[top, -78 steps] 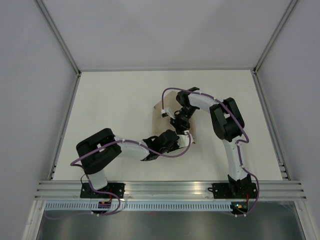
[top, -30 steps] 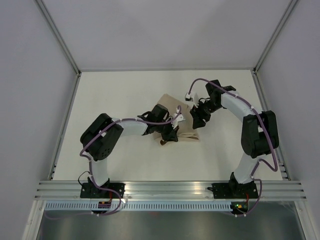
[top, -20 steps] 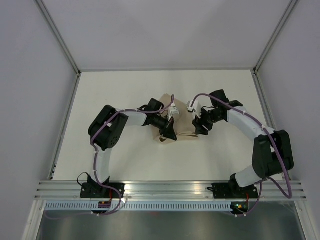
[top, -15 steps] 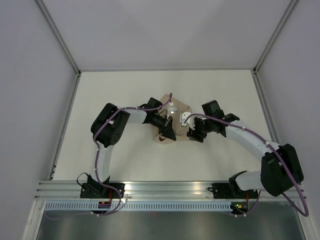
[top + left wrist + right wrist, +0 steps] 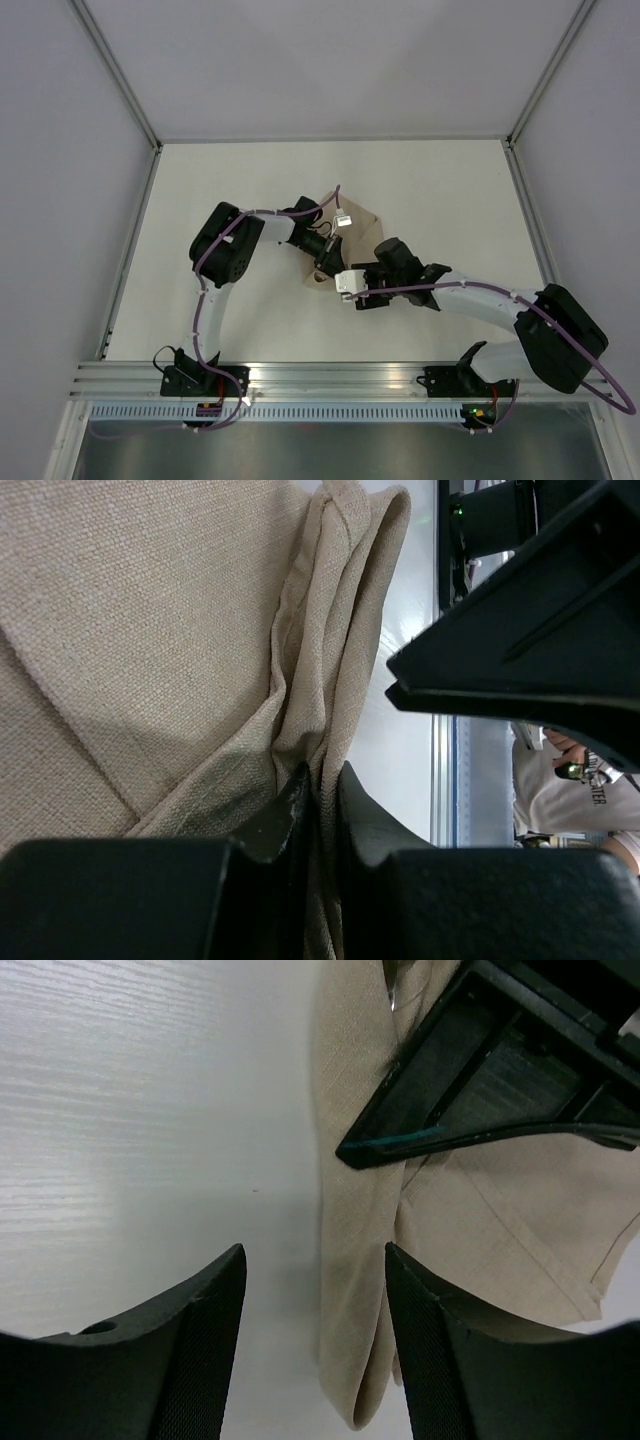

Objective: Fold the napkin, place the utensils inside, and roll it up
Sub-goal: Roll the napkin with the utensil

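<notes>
The beige napkin (image 5: 364, 221) lies bunched in the middle of the table, folded into thick layers (image 5: 150, 610). My left gripper (image 5: 326, 258) is shut on a bunch of those folds at the napkin's near-left end, with cloth squeezed between its fingertips (image 5: 322, 780). My right gripper (image 5: 362, 291) stands open just near-right of it. The napkin's rolled end (image 5: 355, 1260) runs up between its fingertips (image 5: 315, 1250) without touching either pad. The left gripper's black body (image 5: 480, 1070) fills the top right of the right wrist view. The utensils are hidden.
White table (image 5: 230, 180) all round, framed by grey walls and metal rails (image 5: 340, 378) at the near edge. The right arm's black body (image 5: 530, 650) looms close over the napkin's right side in the left wrist view.
My right arm has swung from the napkin's far-right side round to its near side, low beside the left gripper. The left gripper has closed on the cloth and barely moved.
</notes>
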Robot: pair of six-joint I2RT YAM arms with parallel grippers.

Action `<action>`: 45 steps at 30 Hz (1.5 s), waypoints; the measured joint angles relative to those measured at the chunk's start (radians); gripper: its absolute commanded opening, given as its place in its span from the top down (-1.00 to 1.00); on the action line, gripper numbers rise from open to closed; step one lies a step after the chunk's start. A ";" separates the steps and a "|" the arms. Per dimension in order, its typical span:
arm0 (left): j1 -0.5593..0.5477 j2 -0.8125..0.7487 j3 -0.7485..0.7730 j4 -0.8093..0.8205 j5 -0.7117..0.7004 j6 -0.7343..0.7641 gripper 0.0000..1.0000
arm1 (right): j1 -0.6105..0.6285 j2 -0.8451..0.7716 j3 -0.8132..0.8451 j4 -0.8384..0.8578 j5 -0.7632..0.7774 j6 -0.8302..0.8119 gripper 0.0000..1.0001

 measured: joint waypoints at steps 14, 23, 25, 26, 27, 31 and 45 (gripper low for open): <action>0.001 0.024 0.024 -0.059 0.028 0.000 0.95 | 0.095 0.169 0.004 0.212 0.113 -0.046 -0.14; 0.003 0.025 0.027 -0.082 0.028 0.000 0.95 | 0.097 0.214 0.023 0.246 0.149 -0.068 0.22; 0.006 0.025 0.027 -0.085 0.027 0.001 0.86 | 0.097 0.219 0.032 0.227 0.148 -0.071 0.26; 0.006 0.025 0.027 -0.087 0.027 0.001 0.82 | 0.097 0.223 0.040 0.214 0.147 -0.072 0.28; 0.006 0.025 0.027 -0.088 0.026 0.001 0.77 | 0.097 0.225 0.049 0.197 0.145 -0.072 0.35; 0.008 0.021 0.027 -0.095 0.015 0.002 0.48 | 0.096 0.256 0.117 0.088 0.132 -0.068 0.49; 0.018 -0.220 -0.034 -0.006 -0.373 -0.056 0.17 | 0.084 0.377 0.351 -0.212 0.109 0.078 0.59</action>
